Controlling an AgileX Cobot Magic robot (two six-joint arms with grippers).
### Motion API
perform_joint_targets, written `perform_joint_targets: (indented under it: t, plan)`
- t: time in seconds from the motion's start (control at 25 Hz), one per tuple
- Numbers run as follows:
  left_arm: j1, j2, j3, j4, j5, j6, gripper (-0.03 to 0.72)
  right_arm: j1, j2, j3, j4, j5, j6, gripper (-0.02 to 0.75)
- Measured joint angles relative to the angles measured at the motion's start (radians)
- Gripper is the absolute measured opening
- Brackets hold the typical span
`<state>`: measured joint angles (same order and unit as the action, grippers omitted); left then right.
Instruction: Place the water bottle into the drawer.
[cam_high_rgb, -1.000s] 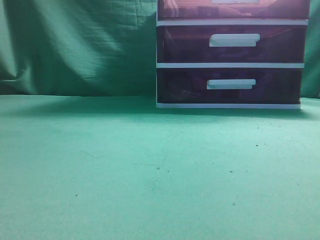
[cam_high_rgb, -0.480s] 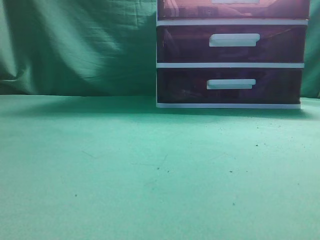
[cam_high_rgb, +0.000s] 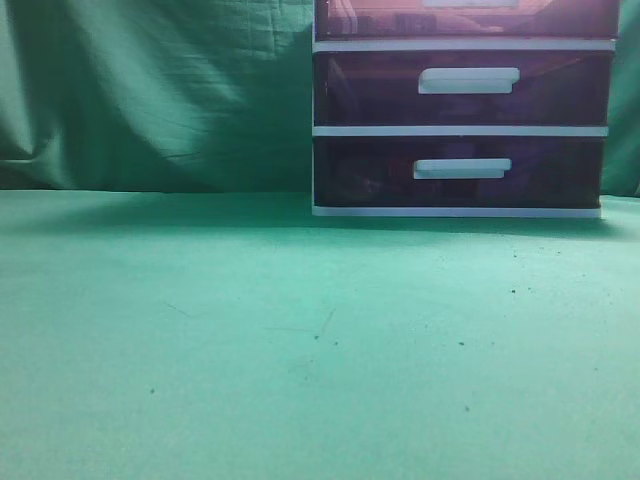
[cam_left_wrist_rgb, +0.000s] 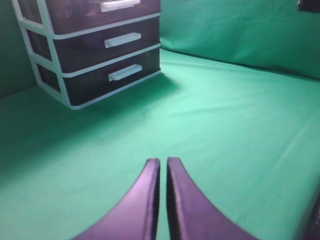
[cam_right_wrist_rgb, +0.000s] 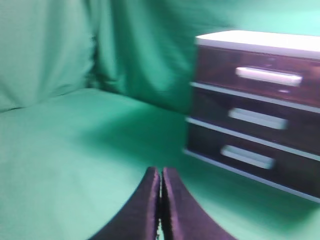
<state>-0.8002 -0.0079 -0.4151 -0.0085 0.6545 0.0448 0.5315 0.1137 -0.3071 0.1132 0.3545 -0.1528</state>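
Note:
The white-framed cabinet (cam_high_rgb: 460, 130) stands at the back right of the green table. Its topmost drawer (cam_high_rgb: 380, 20) is dark purple-red plastic, pushed in, its white bar handle cut by the top edge. It also shows in the left wrist view (cam_left_wrist_rgb: 80, 10) and the right wrist view (cam_right_wrist_rgb: 220, 67). The water bottle is not in view. My left gripper (cam_left_wrist_rgb: 163, 162) is shut and empty above the cloth. My right gripper (cam_right_wrist_rgb: 160, 171) is shut and empty, away from the cabinet. Neither gripper shows in the exterior view.
Two alike drawers, the middle one (cam_high_rgb: 370, 90) and the bottom one (cam_high_rgb: 370, 175), sit beneath the top one. Green cloth (cam_high_rgb: 250, 330) covers the table and hangs as a backdrop (cam_high_rgb: 150, 90) behind it.

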Motion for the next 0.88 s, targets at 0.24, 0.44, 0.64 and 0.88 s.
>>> perform_joint_targets:
  t: [0.24, 0.44, 0.64, 0.88]
  plan:
    - [0.000, 0.000, 0.000, 0.002, 0.000, 0.000, 0.000, -0.283, -0.121, 0.208, -0.002, -0.092, 0.001, 0.000]
    - [0.000, 0.000, 0.000, 0.002, 0.000, 0.000, 0.000, -0.454, -0.122, 0.327, 0.000, -0.138, 0.061, 0.000]
    - [0.000, 0.000, 0.000, 0.002, 0.000, 0.000, 0.000, -0.521, -0.122, 0.333, 0.002, -0.072, 0.102, 0.048]
    - [0.000, 0.000, 0.000, 0.004, 0.000, 0.000, 0.000, -0.543, -0.122, 0.335, -0.001, 0.045, 0.106, 0.048]
